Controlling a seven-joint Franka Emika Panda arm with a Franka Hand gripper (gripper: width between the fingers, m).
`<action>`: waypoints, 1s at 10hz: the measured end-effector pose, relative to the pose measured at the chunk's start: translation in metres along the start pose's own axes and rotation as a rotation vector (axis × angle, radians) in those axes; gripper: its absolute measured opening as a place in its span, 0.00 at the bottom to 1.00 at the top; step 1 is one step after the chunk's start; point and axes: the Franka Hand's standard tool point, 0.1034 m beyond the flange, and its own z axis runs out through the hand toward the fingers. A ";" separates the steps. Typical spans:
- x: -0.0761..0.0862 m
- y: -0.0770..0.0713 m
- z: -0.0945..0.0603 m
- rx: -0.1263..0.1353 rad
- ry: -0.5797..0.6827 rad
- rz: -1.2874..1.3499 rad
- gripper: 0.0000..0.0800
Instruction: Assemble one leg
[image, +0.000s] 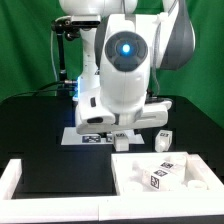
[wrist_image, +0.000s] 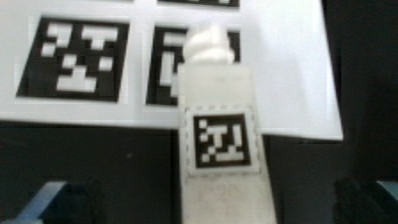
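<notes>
In the wrist view a white leg (wrist_image: 221, 120) with a black-and-white tag runs straight down the middle, and its narrow tip lies over the marker board (wrist_image: 107, 60). My gripper (wrist_image: 217, 205) is open. Its dark fingers (wrist_image: 45, 205) show at the two lower corners, well apart from the leg on either side. In the exterior view the gripper (image: 121, 138) is low over the table by the marker board (image: 88, 138), and the arm hides most of it. Another leg (image: 163, 140) lies to the exterior view's right. More legs (image: 166, 166) lie on the white panel (image: 130, 172).
A white raised frame (image: 15, 178) runs along the front at the exterior view's left. The table top is black cloth. A black stand (image: 66, 50) rises behind the arm against the green back wall.
</notes>
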 end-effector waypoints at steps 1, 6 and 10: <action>0.004 0.000 0.002 0.000 -0.034 0.004 0.81; 0.005 -0.005 0.014 0.001 -0.148 0.031 0.81; 0.007 -0.014 0.027 -0.010 -0.147 0.026 0.81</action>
